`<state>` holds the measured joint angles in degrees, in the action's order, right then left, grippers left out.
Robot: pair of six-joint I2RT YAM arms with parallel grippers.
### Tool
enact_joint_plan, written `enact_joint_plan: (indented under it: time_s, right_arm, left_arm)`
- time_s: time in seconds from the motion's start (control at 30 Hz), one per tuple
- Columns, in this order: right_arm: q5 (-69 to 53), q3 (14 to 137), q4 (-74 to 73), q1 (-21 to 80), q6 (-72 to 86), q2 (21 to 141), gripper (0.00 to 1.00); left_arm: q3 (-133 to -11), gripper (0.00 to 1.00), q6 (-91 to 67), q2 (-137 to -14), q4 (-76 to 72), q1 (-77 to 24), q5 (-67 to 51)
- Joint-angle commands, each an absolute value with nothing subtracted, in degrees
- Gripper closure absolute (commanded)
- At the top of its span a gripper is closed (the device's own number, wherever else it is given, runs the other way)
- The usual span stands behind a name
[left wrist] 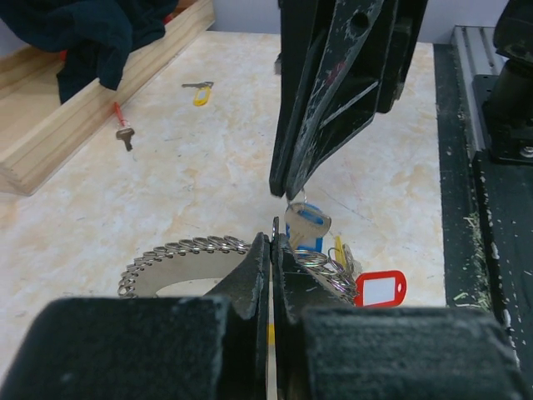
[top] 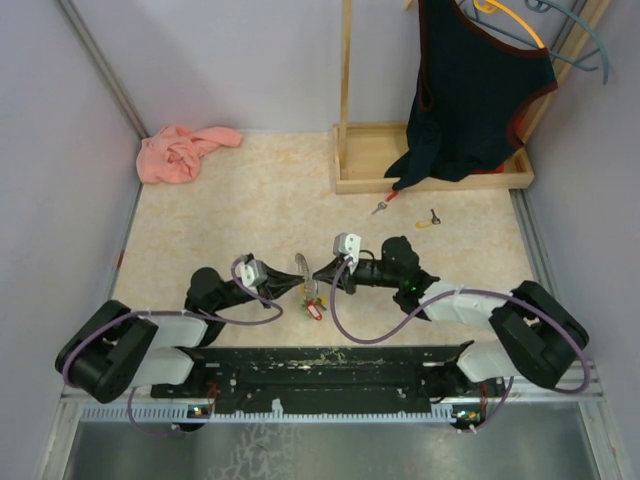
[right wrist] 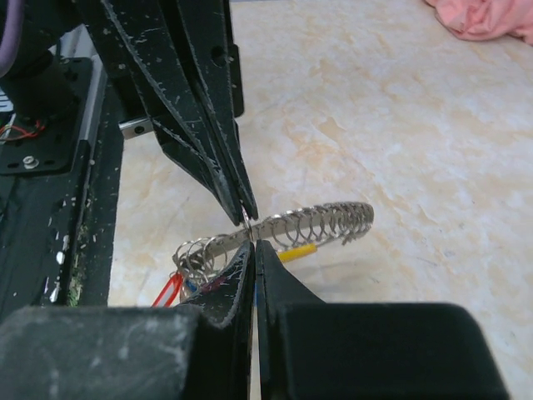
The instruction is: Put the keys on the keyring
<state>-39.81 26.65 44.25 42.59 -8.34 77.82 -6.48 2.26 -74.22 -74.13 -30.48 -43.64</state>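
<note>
Both arms are meeting at the near middle of the surface (top: 250,200). The left end effector (left wrist: 271,247) is pinching the keyring (left wrist: 191,247). The right end effector (left wrist: 286,192), pressed together, is dangling the blue key (left wrist: 306,230) roughly upright, just right of the ring. The red key (top: 383,205) and yellow key (top: 430,221) are lying far right.

walls (top: 250,60): plain pale lilac panels, left, back and right
surface (top: 250,200): beige marbled top, even light, soft shadows
rails (top: 100,70): grey metal strips along the surface's side edges
rack (top: 345,100): light wood, far right, upright post, tray-like base
on rack: dark garment (top: 470,90), red trim; orange hanger (top: 510,20), teal hanger (top: 585,40)
far-left corner: crumpled pink cloth (top: 180,152)
</note>
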Motion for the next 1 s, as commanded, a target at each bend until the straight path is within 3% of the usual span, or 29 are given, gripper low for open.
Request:
enact_joint_plan:
  time_s: [0.0,0.27,0.47,0.63,0.97]
  right_arm:
    - [-31.19,26.81,34.47,42.41,-6.82,70.25,1.00]
    - [-12.73,24.97,15.01,42.69,4.23,60.44,1.00]
    - [1.39,21.65,13.01,46.52,10.17,56.85,1.00]
    - [15.01,20.23,23.70,49.21,11.89,65.73,1.00]
    - [36.38,23.03,63.09,53.39,6.52,95.19,1.00]
  left_arm:
    - [-5.77,0.99,5.22,-70.17,-70.81,-30.43,-38.06]
    - [-5.43,0.99,6.15,-67.29,-67.80,-30.42,-35.10]
    - [-5.05,0.99,5.63,-66.61,-68.30,-30.42,-34.62]
    - [-4.84,0.99,5.59,-65.55,-67.44,-30.48,-33.72]
    - [-4.34,0.99,6.34,-63.60,-65.94,-30.43,-31.86]
